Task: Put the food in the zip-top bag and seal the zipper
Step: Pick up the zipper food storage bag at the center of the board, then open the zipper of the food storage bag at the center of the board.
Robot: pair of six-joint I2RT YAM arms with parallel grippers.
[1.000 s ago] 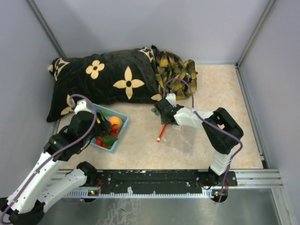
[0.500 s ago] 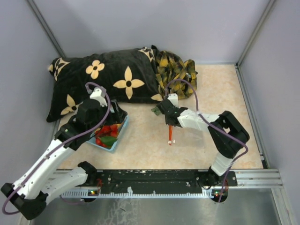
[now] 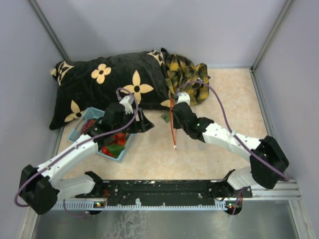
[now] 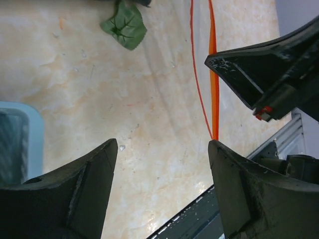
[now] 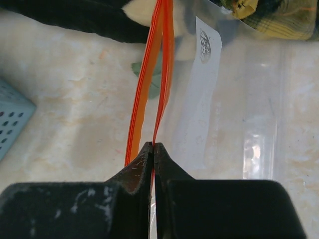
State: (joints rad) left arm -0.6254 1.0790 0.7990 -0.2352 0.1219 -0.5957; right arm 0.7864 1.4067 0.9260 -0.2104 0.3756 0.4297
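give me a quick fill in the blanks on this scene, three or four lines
The right pincer is shut on the bag's red-orange ____.
The left pincer is ____.
The food lies in the light-blue ____.
One green leaf lies on the ____.
Missing words: zipper; open; basket; table.

Left arm (image 3: 70,154) and right arm (image 3: 224,139): white links, black joints, looping purple cables (image 3: 220,103); left gripper (image 4: 162,147) black, wedge-fingered; bases (image 3: 92,180) at six o'clock.
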